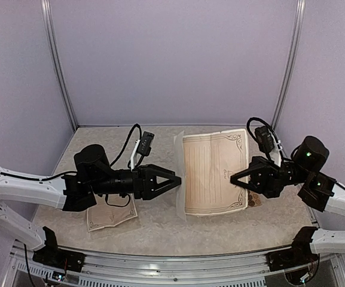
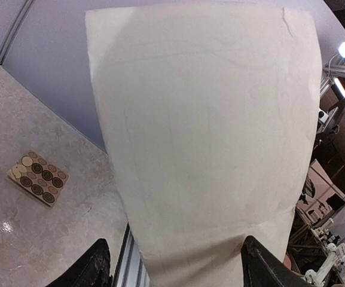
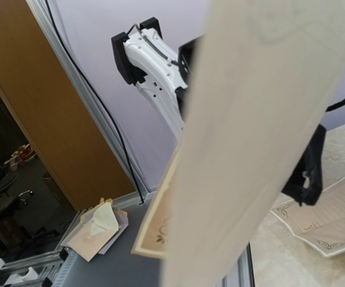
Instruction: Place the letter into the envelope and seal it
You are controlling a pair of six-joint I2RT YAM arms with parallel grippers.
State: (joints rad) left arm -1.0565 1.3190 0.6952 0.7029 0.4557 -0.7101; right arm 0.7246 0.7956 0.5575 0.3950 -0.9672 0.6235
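Top external: your right gripper (image 1: 235, 177) shut, pinching letter (image 1: 214, 173) by edge; left gripper (image 1: 178, 177) jaws wide, gripping nothing. Left wrist alone shows whole sticker sheet (image 2: 37, 177), bare bench (image 2: 40, 239) around.

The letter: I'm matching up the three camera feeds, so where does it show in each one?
Top external: the letter lies at the centre, lined side up.
Left wrist: it fills the middle of the picture, top to bottom.
Right wrist: it is a pale strip from top right to bottom centre.
Shared landmark: the mottled table.
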